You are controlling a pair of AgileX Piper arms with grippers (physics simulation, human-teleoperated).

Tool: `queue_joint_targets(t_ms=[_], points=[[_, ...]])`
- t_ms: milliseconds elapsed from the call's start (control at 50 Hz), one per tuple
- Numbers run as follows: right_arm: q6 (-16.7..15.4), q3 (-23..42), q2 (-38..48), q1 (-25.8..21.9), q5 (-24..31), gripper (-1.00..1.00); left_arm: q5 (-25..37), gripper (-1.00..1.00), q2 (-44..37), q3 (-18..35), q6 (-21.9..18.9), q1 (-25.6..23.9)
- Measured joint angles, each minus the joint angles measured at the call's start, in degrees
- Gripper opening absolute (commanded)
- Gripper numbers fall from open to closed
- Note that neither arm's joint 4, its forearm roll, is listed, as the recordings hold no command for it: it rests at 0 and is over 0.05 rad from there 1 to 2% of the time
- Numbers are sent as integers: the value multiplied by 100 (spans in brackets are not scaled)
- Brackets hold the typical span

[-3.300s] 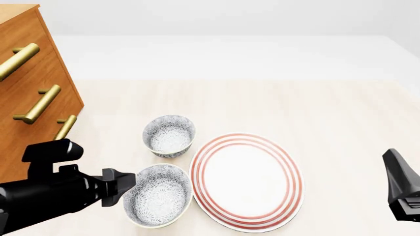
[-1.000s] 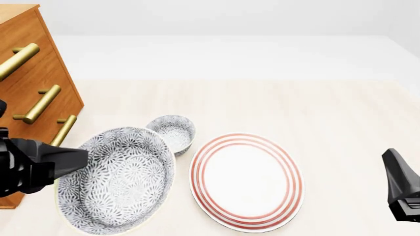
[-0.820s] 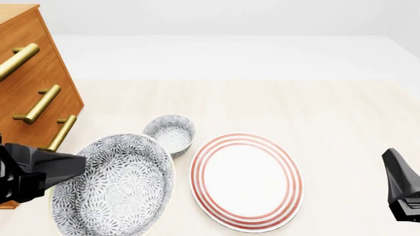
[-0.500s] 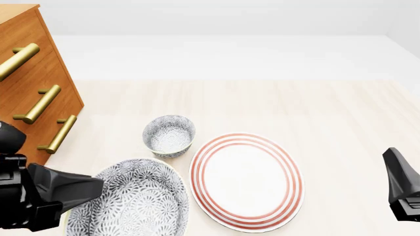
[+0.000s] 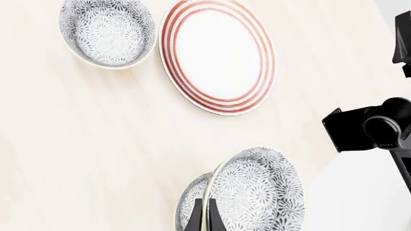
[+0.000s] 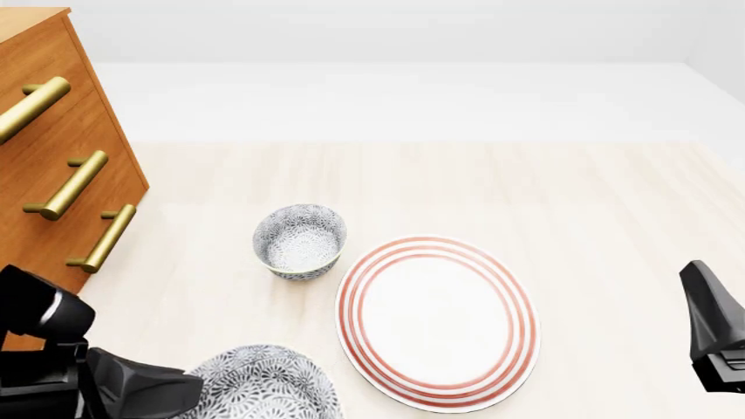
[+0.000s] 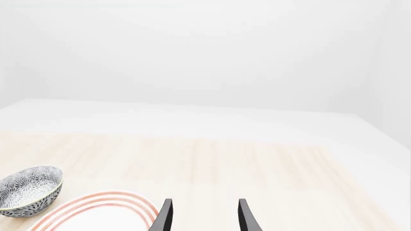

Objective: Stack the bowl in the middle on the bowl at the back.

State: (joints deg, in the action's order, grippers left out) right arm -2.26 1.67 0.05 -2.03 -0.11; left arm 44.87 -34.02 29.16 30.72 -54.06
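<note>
The bowl in the middle [image 5: 250,192], wide with a grey-black speckle and a cream rim, hangs tilted above the table. My left gripper [image 5: 204,217] is shut on its rim. In the front view this bowl [image 6: 265,388] shows at the bottom edge beside my left arm [image 6: 105,388]. The bowl at the back [image 6: 300,241], narrower and deeper, stands upright on the table, well apart from the held bowl; the left wrist view also shows it [image 5: 108,31]. My right gripper [image 7: 204,216] is open and holds nothing, at the near right [image 6: 713,332].
A large red-ringed white plate [image 6: 437,321] lies right of both bowls. A wooden drawer unit with brass handles [image 6: 52,166] stands at the left. My right arm [image 5: 376,127] shows in the left wrist view.
My left gripper took the wide bowl by its rim and raised it. Over the last second it has drawn back toward the near edge, away from the back bowl. The right arm stayed still.
</note>
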Motion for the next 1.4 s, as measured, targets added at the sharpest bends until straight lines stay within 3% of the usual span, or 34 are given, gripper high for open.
queue_joint_targets(t_ms=[380, 400, 640, 980, 1160, 1400], points=[[-6, 15, -1, -21, -2, 100, 3, -100, 395, -748, 328, -71], [-6, 16, -1, -22, -1, 100, -31, 100, 393, -792, 351, -82], [8, 17, 0, -28, 6, 100, -342, 100, 279, -1087, 487, -222], [18, 14, 0, -29, 9, 100, -252, 100, 341, -1111, 462, -211], [14, 12, 0, -31, 5, 100, 204, 100, 603, -788, 272, -44], [41, 54, 0, -11, 51, 100, 1119, 100, 1265, 4, -220, 549]])
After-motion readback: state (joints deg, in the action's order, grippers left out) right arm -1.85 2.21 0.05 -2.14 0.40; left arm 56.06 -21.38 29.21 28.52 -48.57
